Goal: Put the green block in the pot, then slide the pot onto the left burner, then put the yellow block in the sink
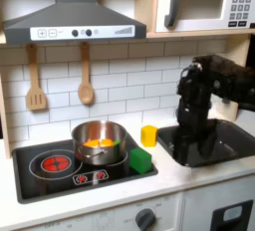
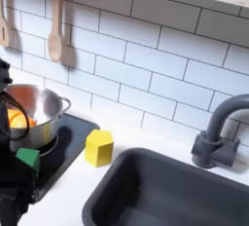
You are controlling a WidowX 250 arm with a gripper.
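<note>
The black claw (image 1: 181, 140) hangs over the dark grey sink (image 1: 231, 141); its opening I cannot tell. The small green block (image 1: 140, 159) sits before the shiny steel pot (image 1: 100, 141).

The first exterior view faces the toy kitchen head-on from farther back, taking in hood, microwave and counter. The second exterior view sits closer, looking down at an angle. In both exterior views appear the pot (image 1: 99, 140) (image 2: 32, 111), yellow block (image 1: 148, 134) (image 2: 98, 147) and sink (image 1: 237, 133) (image 2: 180, 186).
</note>
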